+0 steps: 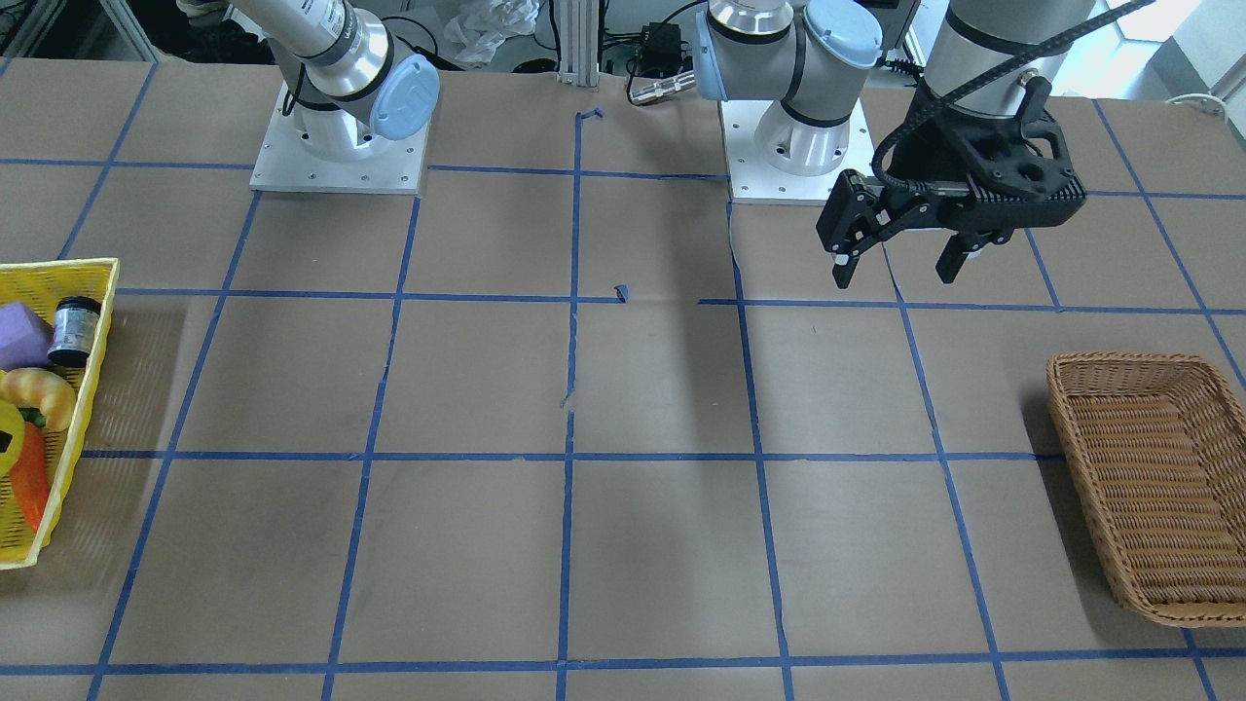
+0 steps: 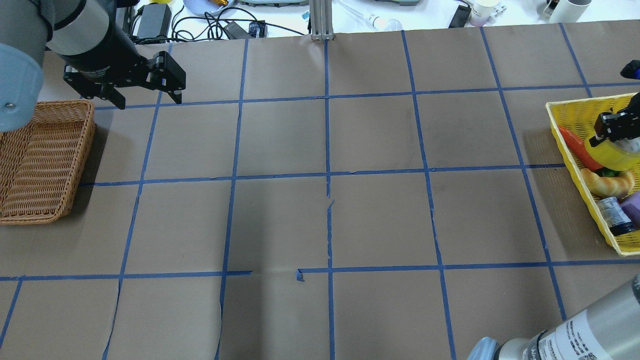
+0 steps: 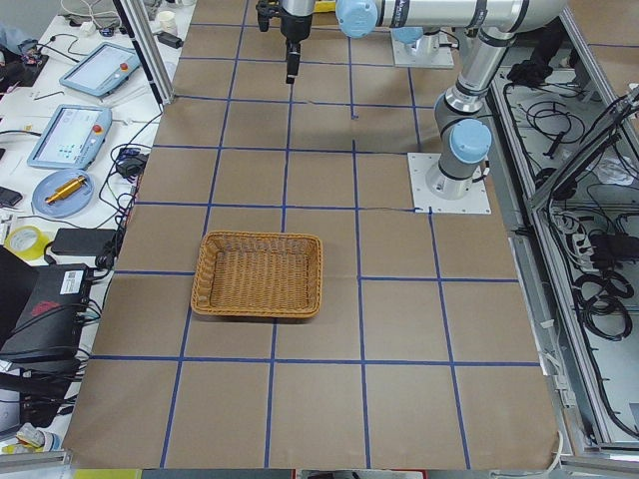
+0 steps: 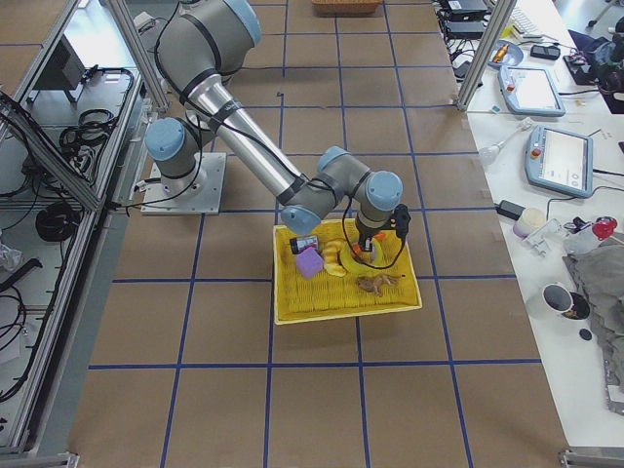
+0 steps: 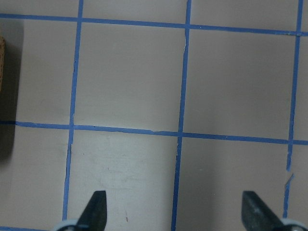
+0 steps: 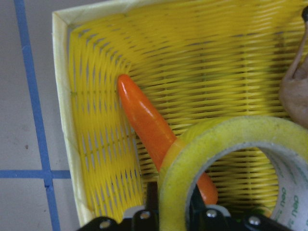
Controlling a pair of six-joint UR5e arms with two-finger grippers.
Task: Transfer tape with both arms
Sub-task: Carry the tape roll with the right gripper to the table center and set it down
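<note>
- While hovering over the yellow basket (image 2: 560, 112), grips the tape (image 6: 216, 139) in the right claw (image 2: 616, 137), pinched on one wall of the ring, seemingly one finger inside the core and one outside.
- Hangs the roll above the carrot (image 6: 144, 120); cannot tell whether touching.
- Holds the left claw (image 1: 896, 261) spread wide and empty above bare tabletop (image 1: 623, 389), near the wicker basket (image 1: 1071, 389), well apart from the tape.
- Probably light and stiff: rigid core, no sag to expect; smooth outer wrap, maybe slick.
- Best taken by the left claw across the ring wall, opposite the present pinch.
- May pivot about that single pinch; calls for a slow carry toward the middle.
</note>
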